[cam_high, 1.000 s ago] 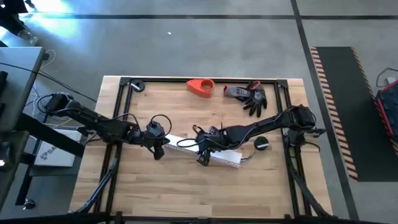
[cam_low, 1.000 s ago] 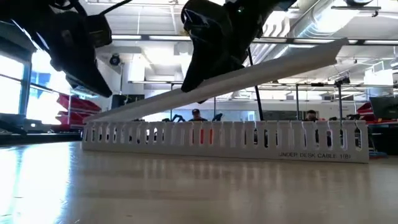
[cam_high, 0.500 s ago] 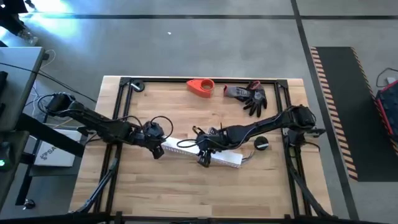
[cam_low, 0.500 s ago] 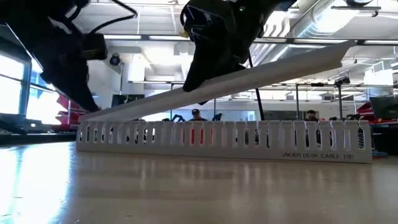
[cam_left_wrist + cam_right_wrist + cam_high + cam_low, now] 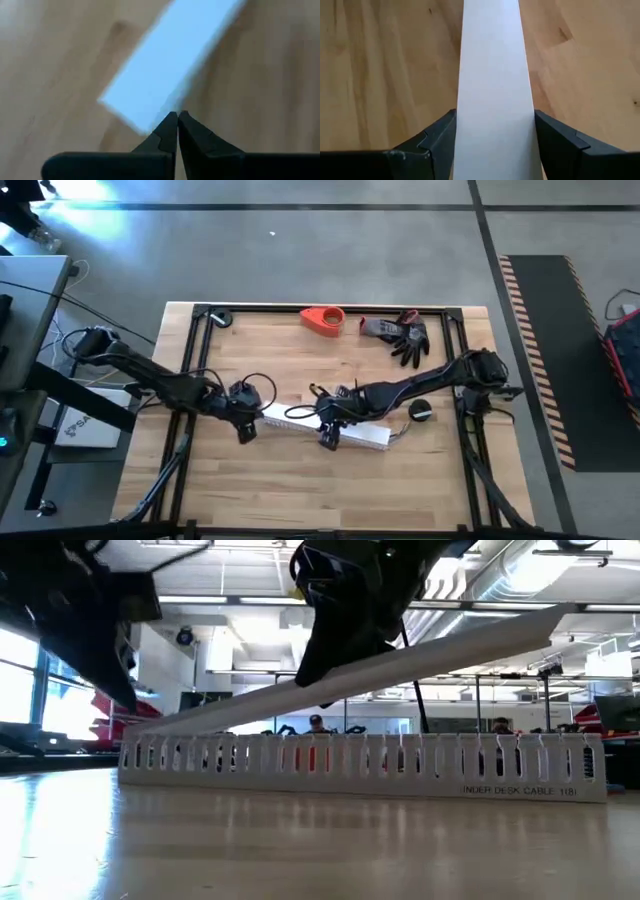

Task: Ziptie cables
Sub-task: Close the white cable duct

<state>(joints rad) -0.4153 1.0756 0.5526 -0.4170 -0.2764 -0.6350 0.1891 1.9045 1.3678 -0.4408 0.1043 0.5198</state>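
The right gripper [image 5: 495, 145] is clamped on the flat white strip [image 5: 400, 660], one finger on each long edge, tilting it up off the white slotted channel [image 5: 360, 762]: one end rests on the channel's end toward 9 o'clock, the other rides high. The left gripper [image 5: 176, 125] hovers at that low end with its fingers pressed together, holding nothing. The channel lies near the middle of the table [image 5: 280, 480]. Thin dark wires seem to loop just beside the channel at 3 o'clock [image 5: 400, 432], though they may be arm wiring. By my reading the lid is only being lifted; no cable is gathered or tied yet.
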